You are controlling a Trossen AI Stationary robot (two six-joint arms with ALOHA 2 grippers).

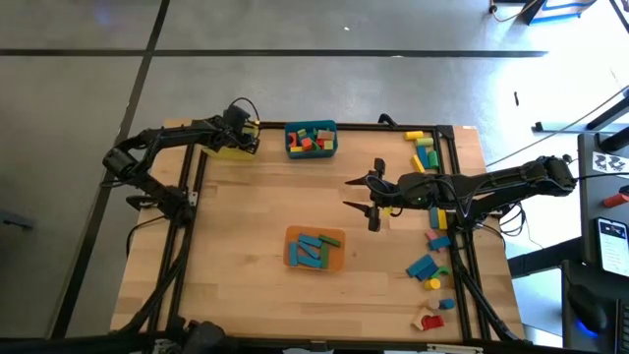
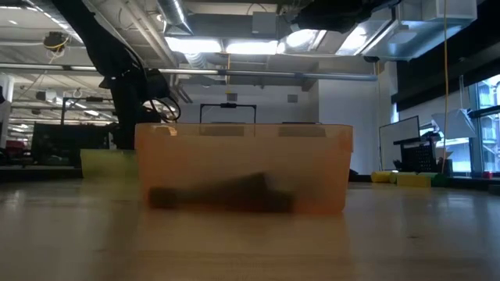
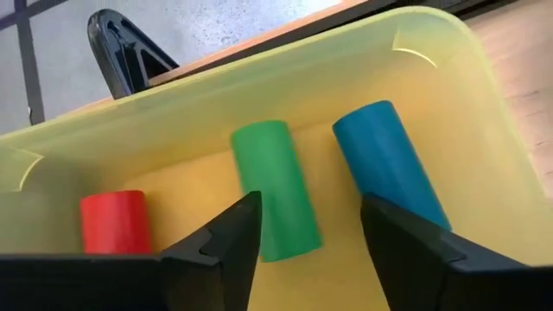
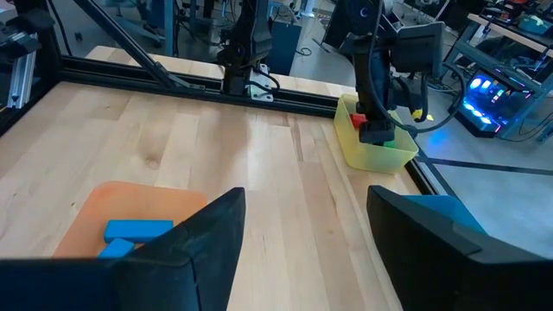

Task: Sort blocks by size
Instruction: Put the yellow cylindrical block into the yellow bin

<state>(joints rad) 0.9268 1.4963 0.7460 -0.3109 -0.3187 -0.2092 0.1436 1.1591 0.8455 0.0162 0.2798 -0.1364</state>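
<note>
Now my left tool hangs open and empty over the yellow bin, the green block just below between its fingers, while my part-open right tool is nearer the loose blocks.

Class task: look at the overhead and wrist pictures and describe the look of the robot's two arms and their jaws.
Both arms are dark, slim and jointed, with black cables looping along them. The left gripper and the right gripper each end in two matte black jaws, broad and wedge-shaped with angular edges. No markings are readable.
</note>
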